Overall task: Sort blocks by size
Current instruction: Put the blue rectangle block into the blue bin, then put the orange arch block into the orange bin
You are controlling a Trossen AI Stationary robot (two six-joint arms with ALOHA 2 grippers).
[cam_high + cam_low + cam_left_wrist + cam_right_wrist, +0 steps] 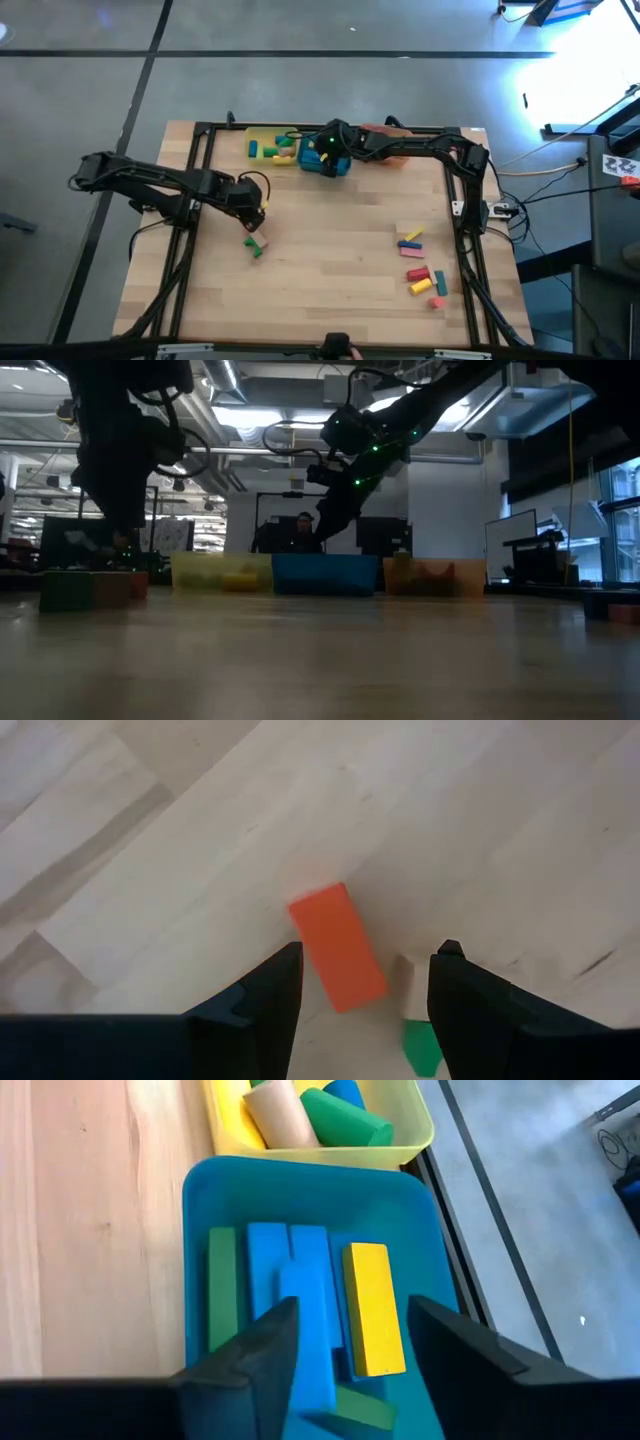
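Your left pincer point(362, 985) hangs spread over the bench point(180, 840) with the orange block point(337, 947) lying below its fingers, while your right pincer point(345, 1342), also spread, hovers above the blue tray point(200, 1190) of blocks.

I work in a robotics lab or open workshop: my wooden table point(330, 260) stands on a grey concrete floor point(90, 80), cables point(545, 165) trail at 3 o'clock, and monitors point(290, 532), ceiling ducts point(250, 405) and strip lights fill the room behind.
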